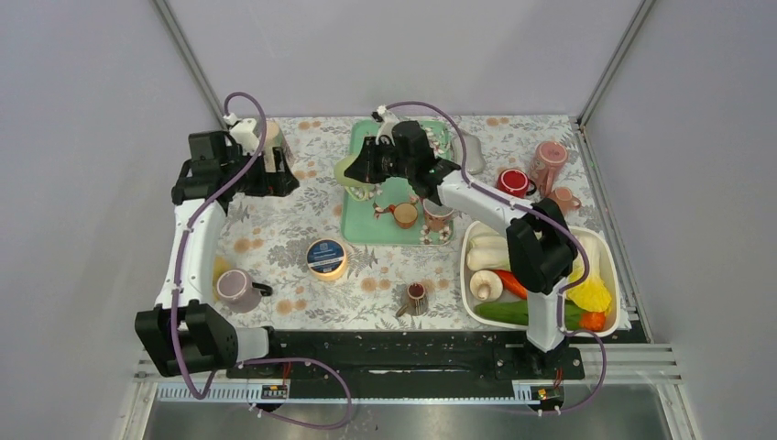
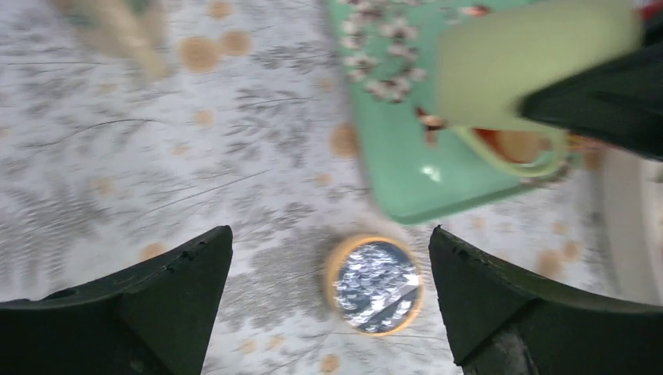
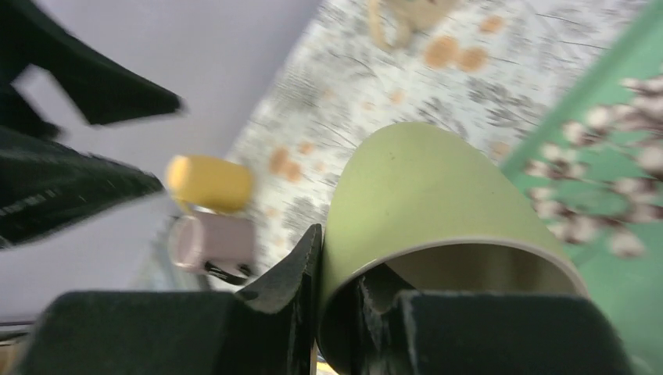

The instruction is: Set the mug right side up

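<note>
A light green mug [image 3: 426, 199] is pinched by its rim in my right gripper [image 3: 344, 273], one finger outside the wall and one inside. In the top view the mug [image 1: 353, 176] hangs tilted over the left edge of the green tray [image 1: 366, 229], held by the right gripper [image 1: 371, 170]. The left wrist view shows it at upper right [image 2: 524, 58]. My left gripper [image 2: 328, 266] is open and empty, high over the table's left part [image 1: 275, 170].
A round blue and orange tin [image 1: 327, 258] lies mid-table. A pink mug [image 1: 236, 289] sits front left, a small brown cup [image 1: 415, 296] front centre. Small cups [image 1: 405, 214] are on the tray. A white vegetable basket [image 1: 605, 247] stands right. Red and pink cups [image 1: 515, 181] are behind it.
</note>
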You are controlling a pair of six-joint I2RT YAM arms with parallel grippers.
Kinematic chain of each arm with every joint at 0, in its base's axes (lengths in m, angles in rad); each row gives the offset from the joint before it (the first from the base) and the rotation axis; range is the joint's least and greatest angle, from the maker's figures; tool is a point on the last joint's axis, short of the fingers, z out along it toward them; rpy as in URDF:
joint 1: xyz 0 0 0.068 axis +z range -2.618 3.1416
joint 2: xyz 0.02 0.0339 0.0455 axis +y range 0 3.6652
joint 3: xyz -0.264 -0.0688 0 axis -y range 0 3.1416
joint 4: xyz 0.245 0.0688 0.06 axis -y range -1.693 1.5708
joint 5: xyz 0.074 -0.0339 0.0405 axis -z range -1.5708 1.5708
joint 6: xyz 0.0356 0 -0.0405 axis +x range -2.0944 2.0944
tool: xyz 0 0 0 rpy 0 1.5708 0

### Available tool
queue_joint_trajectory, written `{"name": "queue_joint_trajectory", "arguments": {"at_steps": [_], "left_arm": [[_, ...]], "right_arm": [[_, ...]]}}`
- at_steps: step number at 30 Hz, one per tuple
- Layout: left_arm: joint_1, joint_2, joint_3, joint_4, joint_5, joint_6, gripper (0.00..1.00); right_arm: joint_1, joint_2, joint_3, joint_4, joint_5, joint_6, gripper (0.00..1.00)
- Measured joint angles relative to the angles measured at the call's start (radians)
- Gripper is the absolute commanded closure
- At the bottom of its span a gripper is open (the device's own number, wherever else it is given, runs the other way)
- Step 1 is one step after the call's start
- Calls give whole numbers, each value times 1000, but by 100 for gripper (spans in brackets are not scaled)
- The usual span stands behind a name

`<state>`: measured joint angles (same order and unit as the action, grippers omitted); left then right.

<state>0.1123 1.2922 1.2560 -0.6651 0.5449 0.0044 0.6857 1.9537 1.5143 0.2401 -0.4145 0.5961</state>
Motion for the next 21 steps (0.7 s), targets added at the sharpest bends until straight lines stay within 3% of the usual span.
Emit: {"name": "queue_joint_trajectory", "arguments": {"at_steps": [4, 12, 16, 21], "left_arm": [[53, -24, -7, -25, -183, 138, 1], [72, -51, -99, -47, -409, 308, 1], [74, -58, -136, -51, -462, 348, 1], [86, -85, -148, -53, -500, 392, 1]], "right_arm": [[29, 52, 270, -468, 124, -270, 100], [141, 295, 737, -1048, 329, -560, 100], [189, 445, 880, -1217, 352, -615, 100], [205, 513, 887, -1347, 355, -640, 100]]}}
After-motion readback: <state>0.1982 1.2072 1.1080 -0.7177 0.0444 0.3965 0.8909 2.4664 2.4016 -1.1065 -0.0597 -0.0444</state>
